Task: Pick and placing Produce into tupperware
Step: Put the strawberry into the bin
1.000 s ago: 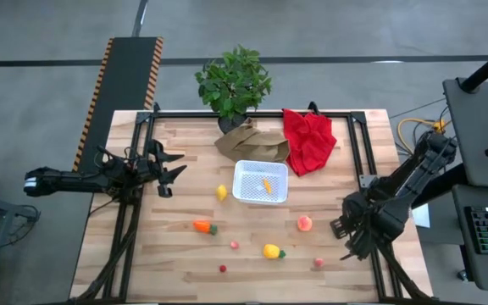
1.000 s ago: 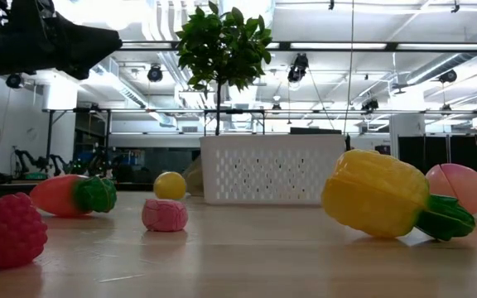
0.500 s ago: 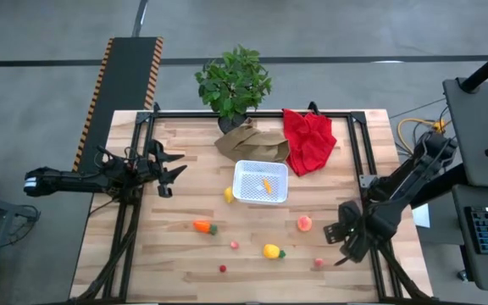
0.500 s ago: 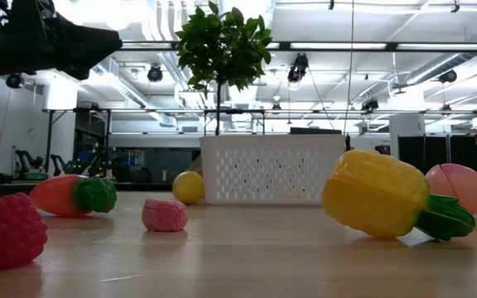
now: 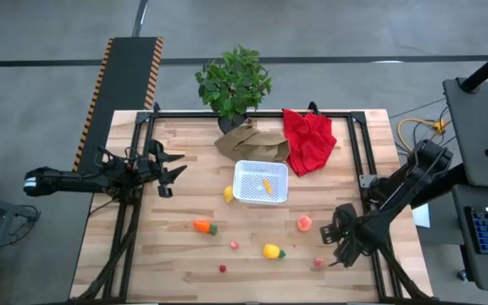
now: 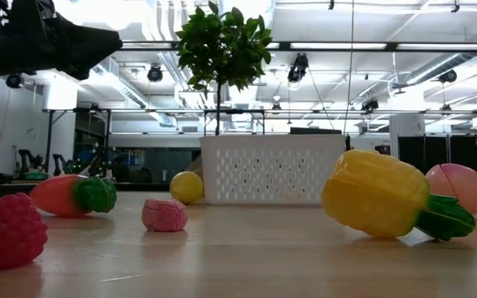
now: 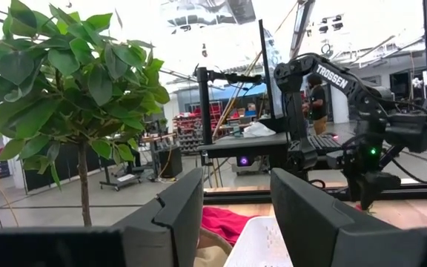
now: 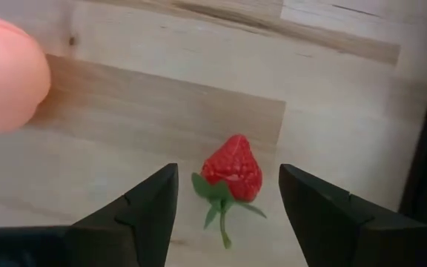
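The right gripper [image 8: 227, 194] hung with its fingers [image 8: 143, 204] spread wide, empty, the strawberry [image 8: 233, 170] on the table between them; the left gripper [image 7: 236, 215] waited part-open, empty.

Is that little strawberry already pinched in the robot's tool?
No, the strawberry lies on the wooden table in the gap between the right tool's open fingers, touching neither.
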Controlling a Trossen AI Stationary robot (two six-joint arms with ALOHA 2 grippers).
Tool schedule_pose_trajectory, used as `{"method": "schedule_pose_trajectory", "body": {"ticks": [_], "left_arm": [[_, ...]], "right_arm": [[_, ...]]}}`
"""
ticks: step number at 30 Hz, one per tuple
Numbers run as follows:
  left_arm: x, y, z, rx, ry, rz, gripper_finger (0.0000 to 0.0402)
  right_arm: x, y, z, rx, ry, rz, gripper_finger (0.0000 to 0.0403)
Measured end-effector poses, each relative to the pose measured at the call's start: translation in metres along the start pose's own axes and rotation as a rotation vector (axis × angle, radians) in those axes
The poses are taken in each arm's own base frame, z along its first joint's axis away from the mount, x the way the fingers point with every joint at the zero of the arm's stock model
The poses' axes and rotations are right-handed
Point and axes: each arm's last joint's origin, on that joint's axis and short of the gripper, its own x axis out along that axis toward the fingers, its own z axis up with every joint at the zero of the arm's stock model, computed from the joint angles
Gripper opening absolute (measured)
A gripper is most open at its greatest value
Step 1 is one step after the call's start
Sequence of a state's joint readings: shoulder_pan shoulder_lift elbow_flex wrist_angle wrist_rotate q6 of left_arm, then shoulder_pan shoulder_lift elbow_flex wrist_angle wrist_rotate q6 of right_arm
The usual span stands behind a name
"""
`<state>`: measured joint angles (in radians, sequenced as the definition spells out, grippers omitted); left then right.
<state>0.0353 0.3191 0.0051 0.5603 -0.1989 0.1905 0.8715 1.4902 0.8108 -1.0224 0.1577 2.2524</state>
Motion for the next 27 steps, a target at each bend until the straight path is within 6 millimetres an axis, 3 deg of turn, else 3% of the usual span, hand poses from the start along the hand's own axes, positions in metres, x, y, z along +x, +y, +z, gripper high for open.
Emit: {"method": "schedule_pose_trajectory", "body": {"ticks": [13,19,27], "left_arm": [[0.0,0.0,0.001,-0.001,-0.007,0.002,0.0144],[0.0,0.0,0.001,-0.002,-0.008,0.001,0.0144],[0.0,0.0,0.001,-0.001,-0.007,0.001,0.0144]], "right_arm": [[0.028,0.008,-0.012,-0.015,-0.067,-0.083,0.0224],[0.03,0.01,-0.012,-0.011,-0.073,-0.089,0.0222],[0.029,0.012,-0.01,-0.001,-0.055,-0.083,0.0161]]}}
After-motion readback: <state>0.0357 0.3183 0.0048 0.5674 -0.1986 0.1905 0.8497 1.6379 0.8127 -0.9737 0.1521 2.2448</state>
